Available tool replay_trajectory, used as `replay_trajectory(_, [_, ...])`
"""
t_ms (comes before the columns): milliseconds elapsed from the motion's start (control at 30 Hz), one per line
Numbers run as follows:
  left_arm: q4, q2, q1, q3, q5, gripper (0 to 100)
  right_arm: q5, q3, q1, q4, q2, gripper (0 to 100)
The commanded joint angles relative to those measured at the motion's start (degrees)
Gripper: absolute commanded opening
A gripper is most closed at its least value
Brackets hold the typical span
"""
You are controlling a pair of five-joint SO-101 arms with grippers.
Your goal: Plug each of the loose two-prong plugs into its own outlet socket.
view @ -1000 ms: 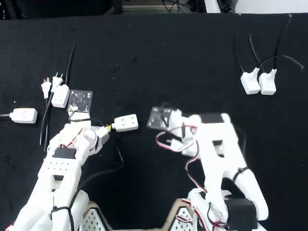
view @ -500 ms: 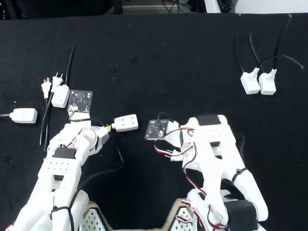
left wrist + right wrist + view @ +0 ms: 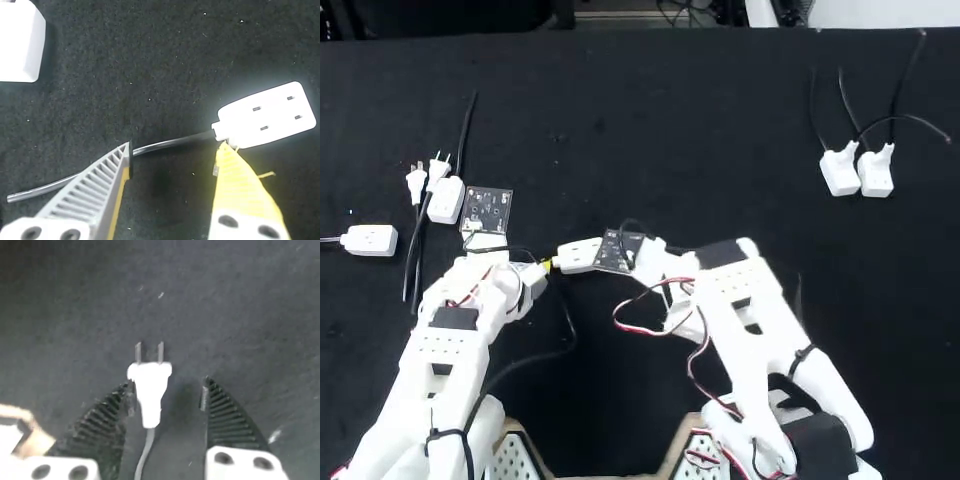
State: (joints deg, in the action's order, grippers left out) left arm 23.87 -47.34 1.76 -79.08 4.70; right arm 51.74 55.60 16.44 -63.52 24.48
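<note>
Left hand [image 3: 173,147] is wide apart, straddling the black cable [image 3: 165,145], with its yellow finger just beside the outlet socket [image 3: 265,112]. Right hand [image 3: 166,385] is apart around the two-prong plug [image 3: 149,385]. The plug touches one finger, with a gap to the other. In the high view the right hand sits at the outlet socket's 3 o'clock on the surface [image 3: 670,120].

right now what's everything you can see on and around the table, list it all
table: 1, black, under everything
left plugs: 2, white, two-prong, side by side at the far left
third plug: 1, white, two-prong, at the right gripper
centre socket block: 1, white, mid-table between the arms
black cord: 1, runs from the centre socket block
left socket block: 1, white, corded, far left edge
white block: 1, just by the left plugs
corded white blocks: 2, black cords, far right
left gripper: 1, grey and yellow, open, over the black cord
right gripper: 1, black, close beside the centre socket block
</note>
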Motion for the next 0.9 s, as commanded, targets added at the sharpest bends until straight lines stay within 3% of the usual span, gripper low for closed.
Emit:
replay_trajectory(0, [-0.62, -0.62, 0.48, 1.45, -0.62, 27, -0.7, 2.24, 0.53, 6.42, 1.71, 20.1])
replay_trajectory(200, [-0.62, -0.62, 0.48, 1.45, -0.62, 27, -0.18, 3.03, 0.35, 7.38, 1.71, 20.1])
replay_trajectory(367, [-0.62, -0.62, 0.48, 1.45, -0.62, 27, 8.09, 2.95, 0.26, 2.9, 2.07, 20.1])
replay_trajectory(867, [-0.62, -0.62, 0.48, 1.45, -0.62, 27, 11.16, 2.68, -1.32, 2.64, 2.07, 20.1])
